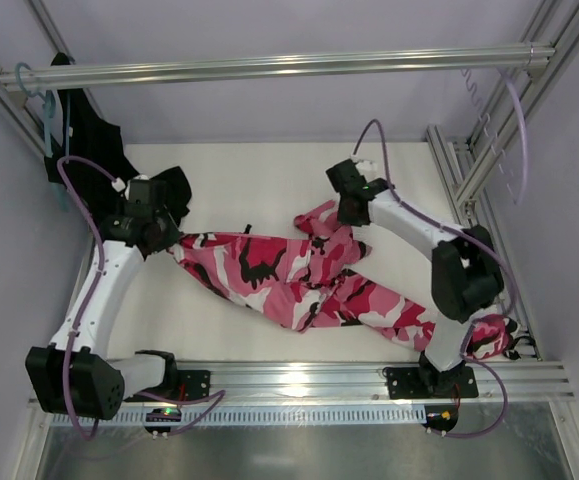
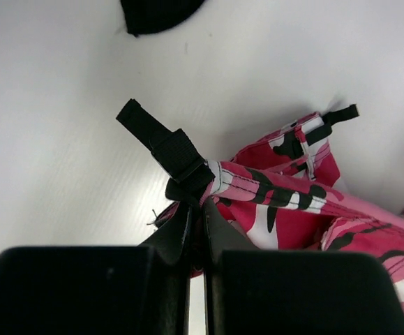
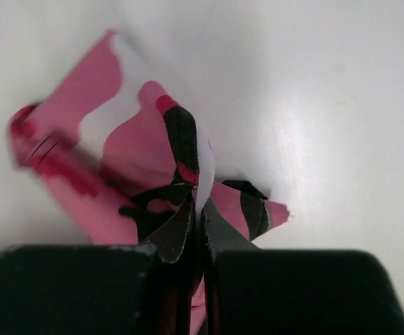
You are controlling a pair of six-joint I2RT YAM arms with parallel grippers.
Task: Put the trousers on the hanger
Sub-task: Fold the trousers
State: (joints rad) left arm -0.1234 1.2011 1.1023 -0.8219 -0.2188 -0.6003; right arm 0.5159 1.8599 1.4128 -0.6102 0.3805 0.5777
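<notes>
To me the trousers (image 1: pixel 299 275) read as matt woven cloth with stitched seams, and their strap (image 2: pixel 167 146) as coarse black webbing. The left tool (image 2: pixel 196 213) and right tool (image 3: pixel 196 213) look like matt black plastic. The desk (image 1: pixel 249 180) is smooth white with a faint sheen. The rail (image 1: pixel 269 68) across the top of the frame is brushed metal.

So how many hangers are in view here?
2. The teal hanger hangs from the rail at far left, with the black garment; the pale hanger hangs bare near the rail's right end. Another could be hidden under fabric.
</notes>
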